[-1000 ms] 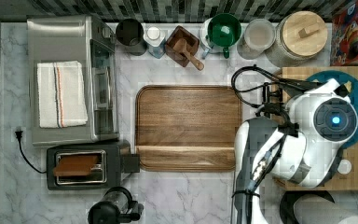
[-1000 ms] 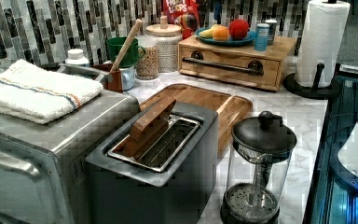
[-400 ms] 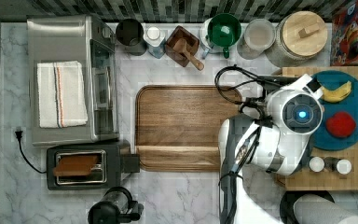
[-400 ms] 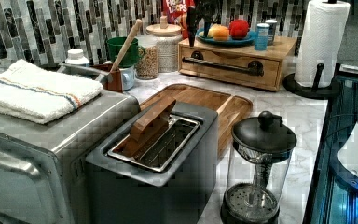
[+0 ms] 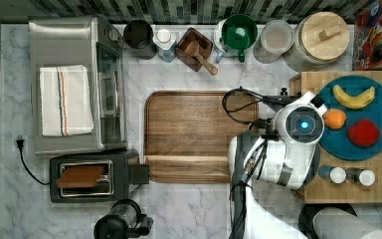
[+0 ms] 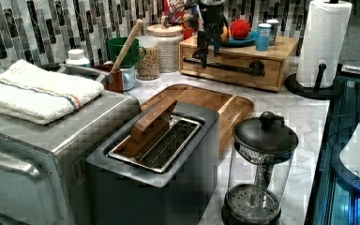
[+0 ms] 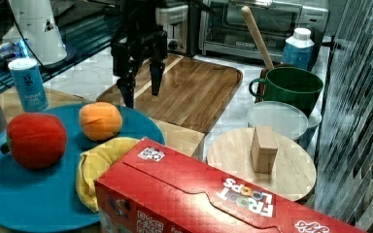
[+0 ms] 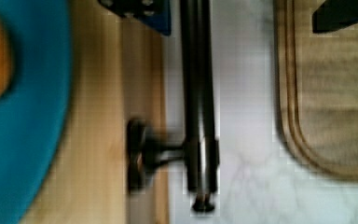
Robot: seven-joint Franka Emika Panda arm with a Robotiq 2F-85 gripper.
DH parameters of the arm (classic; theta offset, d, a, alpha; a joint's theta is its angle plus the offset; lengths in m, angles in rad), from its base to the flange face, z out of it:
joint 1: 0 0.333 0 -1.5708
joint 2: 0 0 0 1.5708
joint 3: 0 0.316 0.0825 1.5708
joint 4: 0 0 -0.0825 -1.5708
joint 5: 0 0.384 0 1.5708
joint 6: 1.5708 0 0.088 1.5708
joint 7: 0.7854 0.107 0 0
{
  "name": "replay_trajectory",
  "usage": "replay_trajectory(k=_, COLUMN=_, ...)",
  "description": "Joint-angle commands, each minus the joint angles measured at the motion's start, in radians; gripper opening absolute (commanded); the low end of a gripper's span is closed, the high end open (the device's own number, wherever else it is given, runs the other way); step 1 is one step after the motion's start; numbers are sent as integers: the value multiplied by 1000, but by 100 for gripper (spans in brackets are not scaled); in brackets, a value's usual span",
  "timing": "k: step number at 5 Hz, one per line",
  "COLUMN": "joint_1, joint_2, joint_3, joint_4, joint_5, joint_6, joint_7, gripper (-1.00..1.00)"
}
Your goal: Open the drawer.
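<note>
Approach step, judged from the frames: tool hung above the drawer's black bar handle, fingers spread apart and pointing down, nothing between them yet. Drawer sat shut in a light bamboo box at the back of the table, just beyond the brown wooden tray as the left view showed it, with a blue plate of fruit on the box's top. Handle ran along the drawer front, standing off it on short posts (wrist view showed one post near the bar's end, and one finger on each side of the bar line). In the left view the tool came down near the handle's end farther from the paper towel roll; contact couldn't be confirmed.

Next move, as a guess: lower until the fingers straddle the bar, close on it, then pull straight out from the box towards the wooden tray. Pull should stay level and square to the drawer front, else the drawer may bind or the whole box slide on the marble. Little room before the tray edge, so opening travel looked limited.
</note>
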Motion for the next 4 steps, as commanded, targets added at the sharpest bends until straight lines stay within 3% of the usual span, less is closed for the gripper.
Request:
replay_trajectory(k=1, joint_1=16, joint_2=39, joint_3=-19, joint_4=-31, joint_5=-126, joint_6=122, joint_7=128, gripper=100)
replay_trajectory(k=2, joint_1=-9, joint_2=59, joint_3=6, joint_4=11, joint_5=-59, joint_6=92, joint_7=38, gripper=100)
replay_trajectory(k=4, joint_1=22, joint_2=88, joint_3=53, joint_4=57, joint_5=21, joint_6=45, joint_7=89, gripper=100)
